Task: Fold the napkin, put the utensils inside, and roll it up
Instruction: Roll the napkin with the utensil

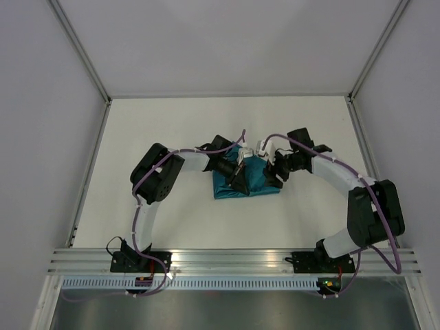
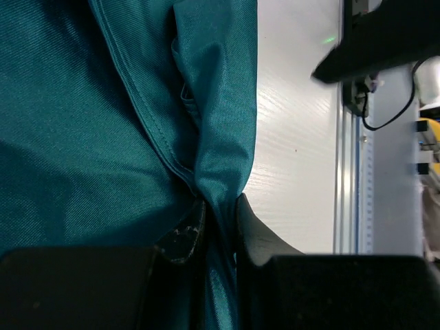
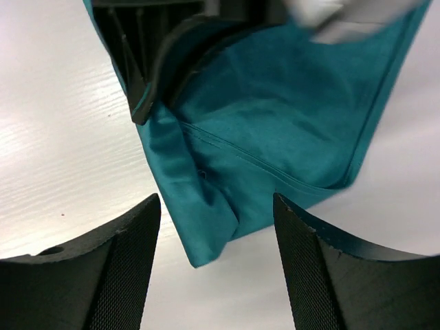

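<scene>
The teal napkin (image 1: 256, 184) lies bunched and folded in the middle of the table. My left gripper (image 1: 238, 180) is on its left part. In the left wrist view the left gripper (image 2: 220, 206) is shut on a raised fold of the napkin (image 2: 82, 124), with cloth pinched between both fingers. My right gripper (image 1: 273, 172) hovers at the napkin's right side. In the right wrist view it (image 3: 216, 196) stands open, and a corner of the napkin (image 3: 275, 124) lies loose between its fingers. The utensils are hidden or out of view.
The white table (image 1: 172, 124) is walled by grey panels on three sides. A metal rail (image 1: 234, 258) with both arm bases runs along the near edge. A white blurred part (image 3: 330, 14) shows beyond the napkin; I cannot tell what it is.
</scene>
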Controlling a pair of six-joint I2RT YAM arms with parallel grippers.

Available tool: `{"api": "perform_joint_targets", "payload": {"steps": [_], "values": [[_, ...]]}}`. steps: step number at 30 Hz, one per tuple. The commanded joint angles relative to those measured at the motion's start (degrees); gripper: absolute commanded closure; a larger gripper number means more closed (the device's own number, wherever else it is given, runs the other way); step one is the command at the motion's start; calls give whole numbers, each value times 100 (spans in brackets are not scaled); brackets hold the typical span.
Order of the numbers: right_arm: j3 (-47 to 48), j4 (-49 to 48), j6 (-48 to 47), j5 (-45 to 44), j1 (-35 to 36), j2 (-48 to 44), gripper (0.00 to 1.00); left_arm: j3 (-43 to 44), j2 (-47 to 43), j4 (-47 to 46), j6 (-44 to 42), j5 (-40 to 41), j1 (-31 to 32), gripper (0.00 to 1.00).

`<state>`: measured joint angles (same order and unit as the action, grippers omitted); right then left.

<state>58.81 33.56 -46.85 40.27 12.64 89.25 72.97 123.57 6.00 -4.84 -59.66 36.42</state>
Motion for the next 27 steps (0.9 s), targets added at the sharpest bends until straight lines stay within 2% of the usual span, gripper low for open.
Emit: {"api": "perform_joint_targets", "payload": {"steps": [1, 5, 12, 14, 18, 19, 25, 27], "values": [[-808, -1596, -272, -694, 598, -618, 27, 146, 545, 1289, 18, 16, -47, 98], [-1371, -1949, -255, -1090, 1230, -804, 27, 349, 703, 1430, 80, -11, -57, 98], [-1591, -2160, -219, -1503, 1829, -620, 28, 543, 853, 1562, 106, -46, -57, 98], [-1653, -2257, -219, -1557, 1934, -515, 31, 587, 880, 1571, 115, -37, -57, 98], [-1592, -2266, -202, -1628, 2014, -251, 49, 648, 862, 1606, 97, -20, -65, 98], [-1583, -2240, -202, -1645, 2014, -172, 57, 674, 845, 1615, 97, -20, -74, 98], [-1591, -2117, -290, -1645, 2014, -66, 65, 815, 783, 1694, 36, -2, -109, 97], [-1539, -2047, -307, -1619, 2014, 4, 74, 815, 739, 1703, 36, 68, -127, 89]]}}
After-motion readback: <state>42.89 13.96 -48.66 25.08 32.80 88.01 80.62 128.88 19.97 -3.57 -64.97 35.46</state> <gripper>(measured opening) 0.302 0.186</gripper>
